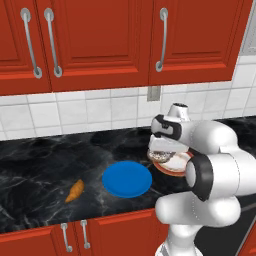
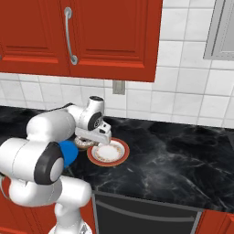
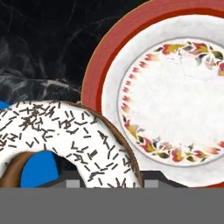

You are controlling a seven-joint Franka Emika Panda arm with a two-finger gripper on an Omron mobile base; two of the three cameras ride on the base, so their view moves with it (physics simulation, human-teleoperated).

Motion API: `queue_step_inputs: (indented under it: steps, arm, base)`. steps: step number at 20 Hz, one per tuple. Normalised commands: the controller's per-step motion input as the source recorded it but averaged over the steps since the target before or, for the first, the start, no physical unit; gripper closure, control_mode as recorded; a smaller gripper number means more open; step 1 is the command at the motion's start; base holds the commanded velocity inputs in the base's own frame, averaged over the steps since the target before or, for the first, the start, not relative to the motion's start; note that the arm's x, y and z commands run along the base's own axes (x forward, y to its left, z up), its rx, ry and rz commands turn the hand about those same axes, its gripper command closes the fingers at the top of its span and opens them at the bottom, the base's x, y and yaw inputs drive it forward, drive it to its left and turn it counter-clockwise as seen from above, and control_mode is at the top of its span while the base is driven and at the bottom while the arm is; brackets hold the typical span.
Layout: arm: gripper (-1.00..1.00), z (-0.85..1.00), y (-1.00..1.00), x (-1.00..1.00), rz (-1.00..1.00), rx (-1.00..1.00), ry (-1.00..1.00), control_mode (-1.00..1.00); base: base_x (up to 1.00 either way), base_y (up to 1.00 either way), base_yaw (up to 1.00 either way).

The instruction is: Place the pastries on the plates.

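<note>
Low and left in the hand view, the donut (image 3: 65,135) clamped in the closed tool (image 3: 109,180), hanging beside the rim of the red-rimmed plate (image 3: 98,74) and not yet over its white centre. Right of centre in the left base view, tool (image 1: 162,150) above that plate (image 1: 181,170), blue plate (image 1: 127,178) bare beside it, croissant (image 1: 75,191) well apart at lower left on the bench (image 1: 40,160). Carrying step, by the look of it; next, shift over the plate centre, lower, release, then fetch the croissant.
</note>
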Motion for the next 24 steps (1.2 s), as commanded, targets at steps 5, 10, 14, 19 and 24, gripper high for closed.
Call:
queue_step_inputs:
  steps: [5,10,14,19,24]
  arm:
    - [1.0,-0.06,-0.43,0.06,0.0,0.0,0.0,-1.0]
    - [1.0,-0.14,-0.4,0.12,0.0,-0.02,0.0,-1.0]
    - [1.0,-0.26,-0.27,0.19,0.0,-0.05,0.0,-1.0]
    - [1.0,-0.3,-0.18,0.26,0.0,-0.06,0.0,-1.0]
    - [1.0,-0.13,-0.09,0.03,0.0,-0.01,0.0,-1.0]
  base:
    - [0.0,0.0,0.0]
    - [0.0,0.0,0.0]
    - [0.0,0.0,0.0]
    - [0.0,0.0,0.0]
    - [0.0,0.0,0.0]
